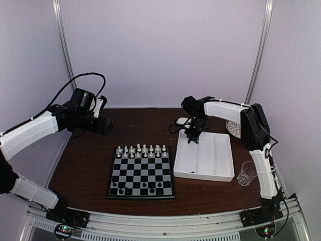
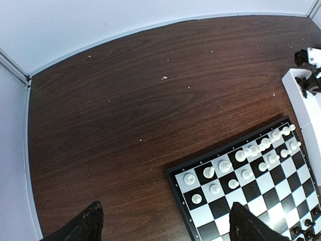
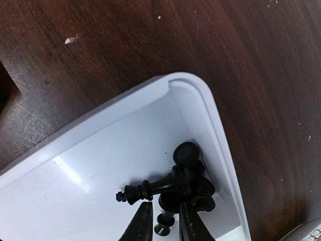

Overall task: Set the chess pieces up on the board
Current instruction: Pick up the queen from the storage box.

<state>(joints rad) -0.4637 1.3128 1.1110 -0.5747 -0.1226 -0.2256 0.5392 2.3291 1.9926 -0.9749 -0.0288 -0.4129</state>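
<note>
Top view: right gripper (image 1: 193, 134) sat low in tray (image 1: 215, 155) corner; board (image 1: 143, 173) lay left of it.
Left wrist: left gripper (image 2: 165, 216) was wide and empty; white pieces (image 2: 246, 160) ahead-right.
Right wrist: gripper narrow, straddling one of the black pieces (image 3: 188, 183); couldn't tell if held. Best: pinch one stem, lift straight.

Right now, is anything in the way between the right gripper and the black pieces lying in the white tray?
Nothing visible. The right gripper hangs part shut directly over the heap of black pieces, with one piece between its fingers. The only crowding is the tray, whose corner wall stands right beside the heap.
</note>
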